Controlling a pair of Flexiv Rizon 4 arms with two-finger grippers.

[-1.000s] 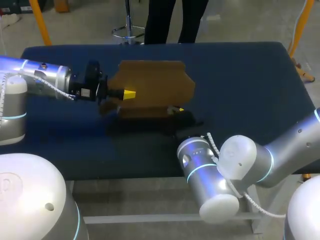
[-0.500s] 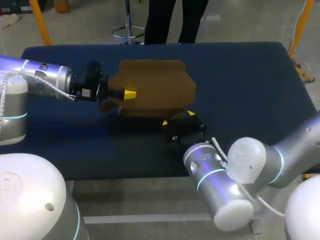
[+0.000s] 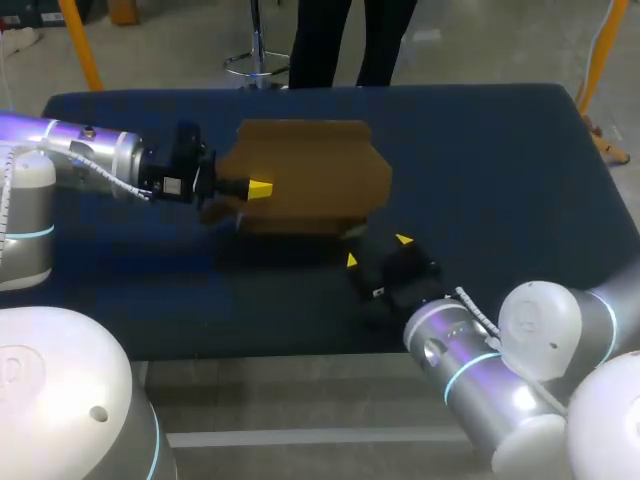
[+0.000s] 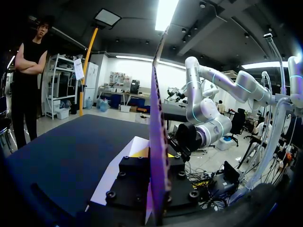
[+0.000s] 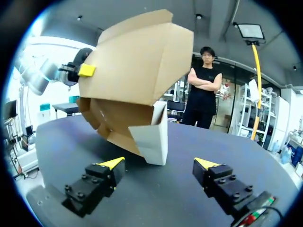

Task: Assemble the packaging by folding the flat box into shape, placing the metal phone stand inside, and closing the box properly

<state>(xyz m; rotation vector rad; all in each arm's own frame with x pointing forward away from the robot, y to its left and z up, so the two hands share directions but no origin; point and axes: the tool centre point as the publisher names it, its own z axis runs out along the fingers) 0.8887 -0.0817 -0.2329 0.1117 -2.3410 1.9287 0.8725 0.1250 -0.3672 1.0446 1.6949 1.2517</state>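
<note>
**Right arm backs off the half-formed box while the left keeps its pinch**

The right end effector [image 3: 377, 250] has drawn back. A second ago its yellow tips were at the near lower edge of the box [image 3: 300, 180]; half a second ago they were just clear of it. Now they are apart from the cardboard, nearer the front edge of the tabletop [image 3: 500, 150]. Its fingers are spread wide with nothing between them. In the right wrist view the box stands ahead of them, out of contact.

The left end effector [image 4: 156, 153] has not shifted over the same second. It is pinching a panel of the box, which runs edge-on between its fingers in the left wrist view, and one yellow tip lies on the top face in the head view. The box is held up and tilted towards the far left of the tabletop, partly opened rather than flat. One short flap [image 5: 151, 137] with a pale face hangs down to the tabletop or just above it.

Judged from this, a push or fold at the near edge looks finished, and the right arm is free for another approach. The box is not yet squared, its flaps are loose, and the metal phone stand shows in none of the views, so loading and closing are still to come.
</note>
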